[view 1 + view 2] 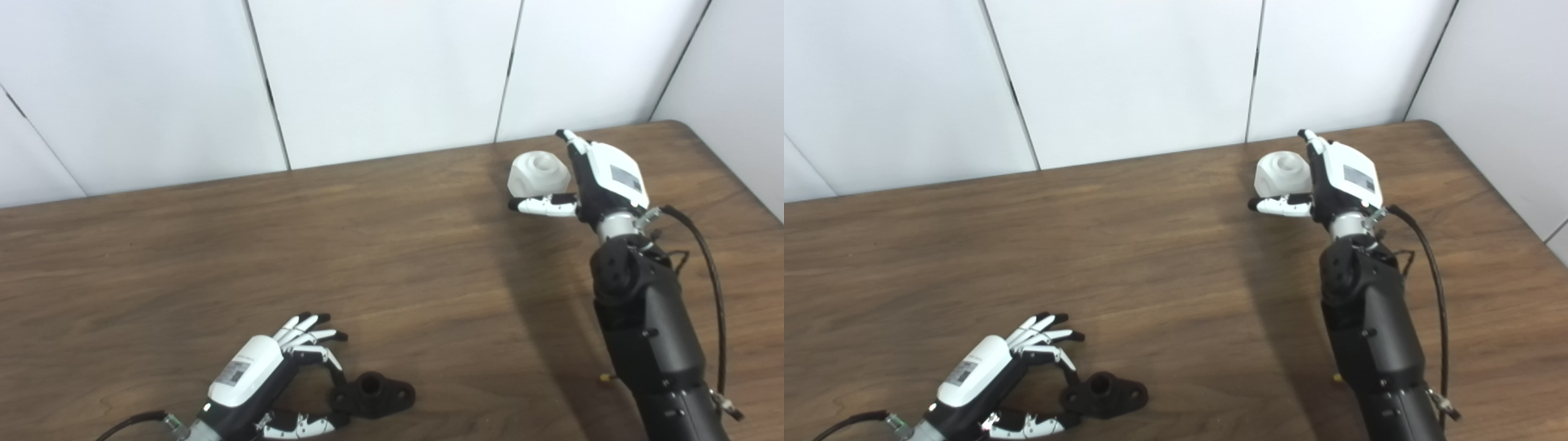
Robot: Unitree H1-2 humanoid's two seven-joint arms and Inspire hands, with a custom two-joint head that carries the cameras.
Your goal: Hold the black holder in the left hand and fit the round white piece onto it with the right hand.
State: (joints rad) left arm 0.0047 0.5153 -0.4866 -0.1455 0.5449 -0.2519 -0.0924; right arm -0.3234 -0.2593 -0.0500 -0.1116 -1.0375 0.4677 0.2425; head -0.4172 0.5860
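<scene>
Black holder lies at six o'clock, our left hand wide beside it; our right hand cups the faceted round white piece at two o'clock, broad wood-grain table between.

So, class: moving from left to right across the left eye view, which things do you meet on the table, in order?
left hand → black holder → round white piece → right hand
</scene>
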